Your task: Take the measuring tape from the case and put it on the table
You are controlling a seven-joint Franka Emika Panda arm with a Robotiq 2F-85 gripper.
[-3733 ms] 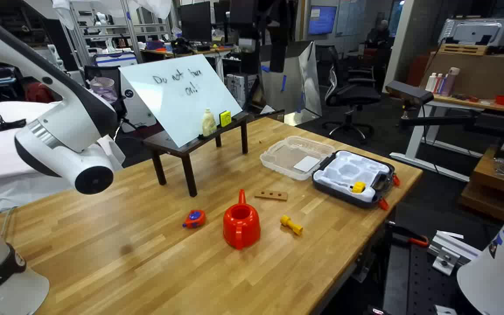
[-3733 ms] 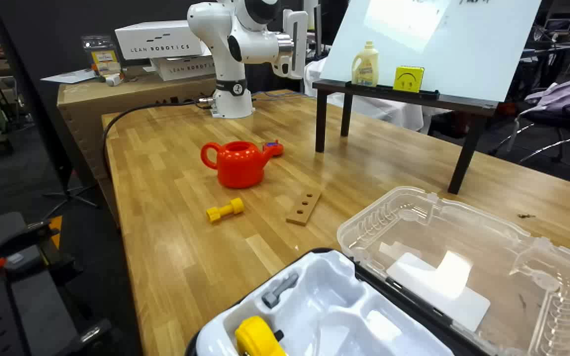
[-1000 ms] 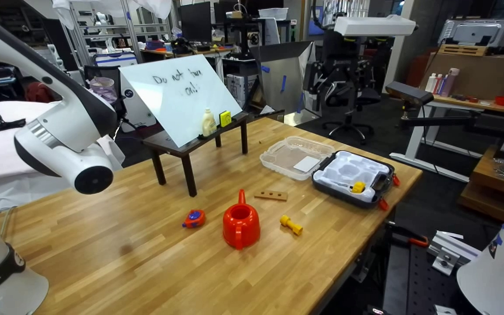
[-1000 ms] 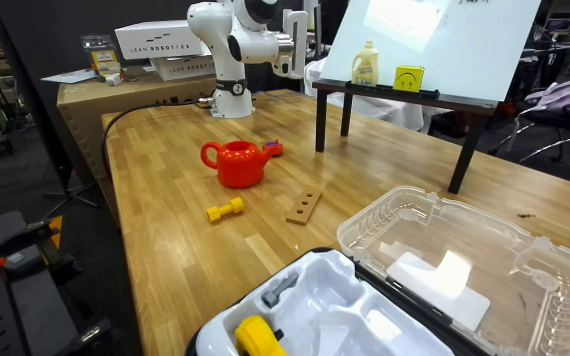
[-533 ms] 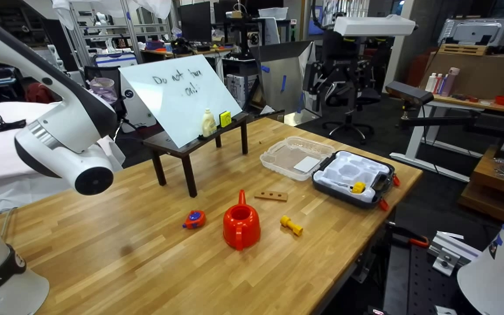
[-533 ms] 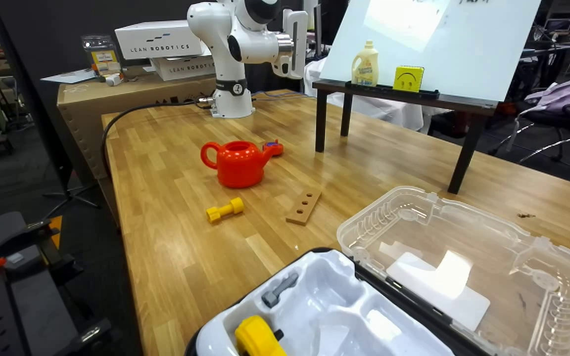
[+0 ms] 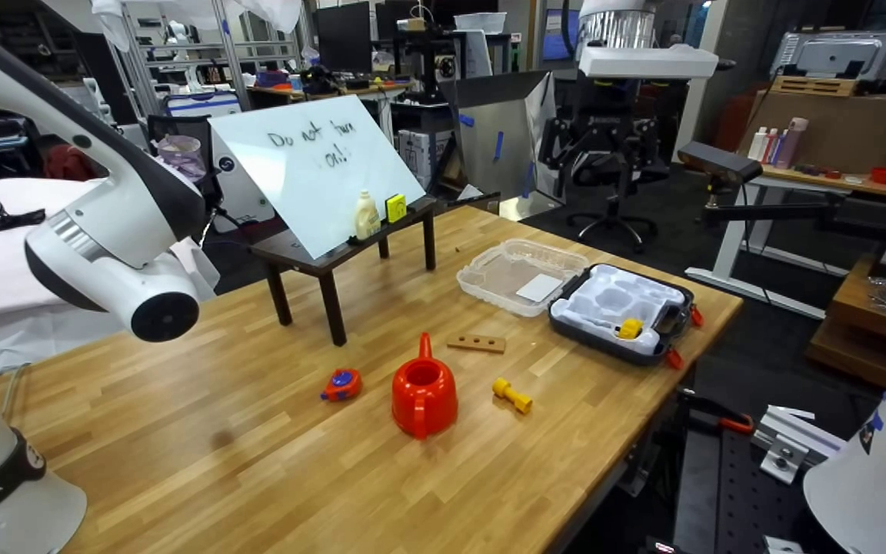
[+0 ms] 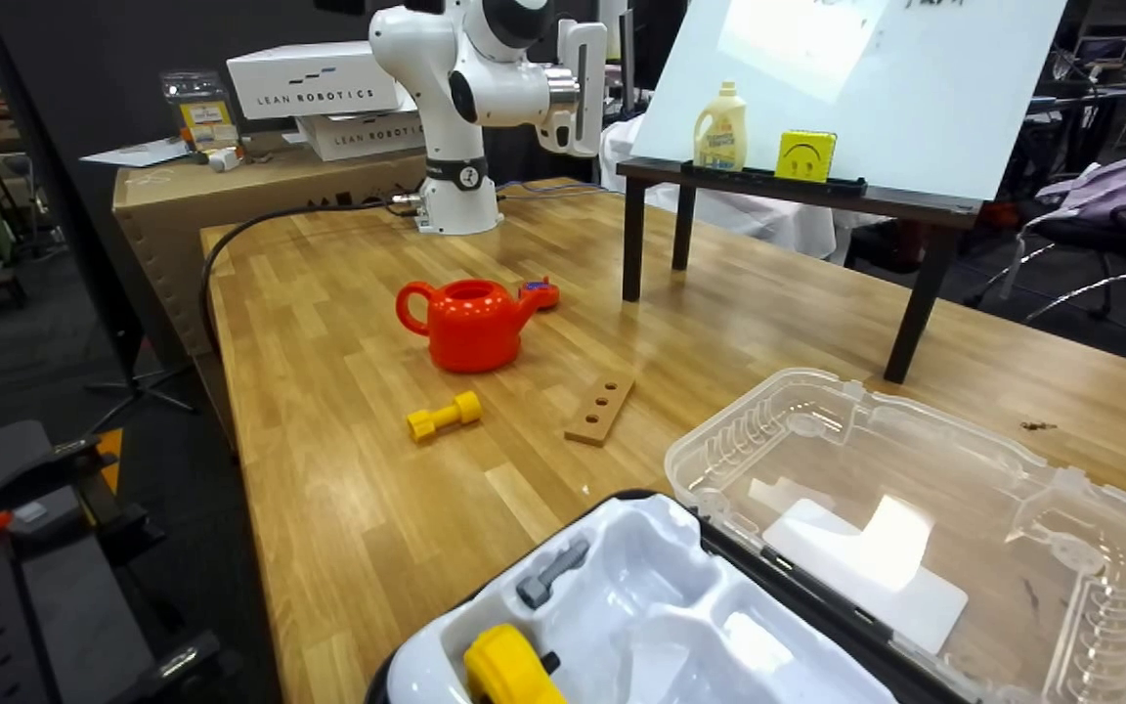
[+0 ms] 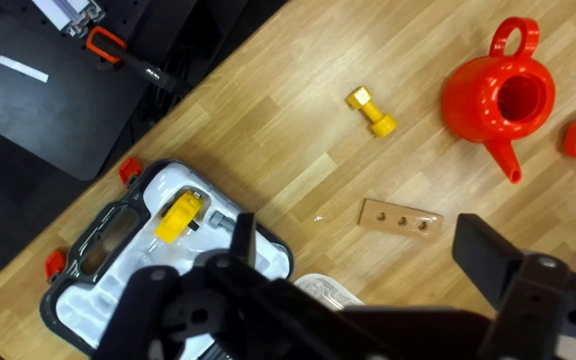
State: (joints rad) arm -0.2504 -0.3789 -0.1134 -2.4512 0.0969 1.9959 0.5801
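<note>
The yellow measuring tape [image 7: 630, 329] with black parts sits in a pocket of the case [image 7: 603, 351]. The tape [image 8: 509, 665] and the white inside of the case [image 8: 675, 567] show at the bottom of an exterior view. In the wrist view the tape [image 9: 178, 216] is left of my jaws. The case stands open on the wooden table [image 7: 281, 469], near its edge. My gripper [image 7: 604, 150] is high above the table. In the wrist view its fingers [image 9: 357, 227] are wide apart with nothing between them. The left finger covers part of the case.
A clear lid [image 7: 501, 285] lies beside the case. A brown strip with holes [image 9: 400, 218], a yellow bolt [image 9: 373, 112], a red teapot [image 9: 499, 97] and a red-blue toy [image 7: 343, 384] lie on the table. A dark stand [image 7: 328, 269] bears a white board. Another white arm [image 7: 120, 254] stands alongside.
Over the last seconds my gripper has moved right in an exterior view, and in the last half second it has come down slightly. The tape and case have not moved.
</note>
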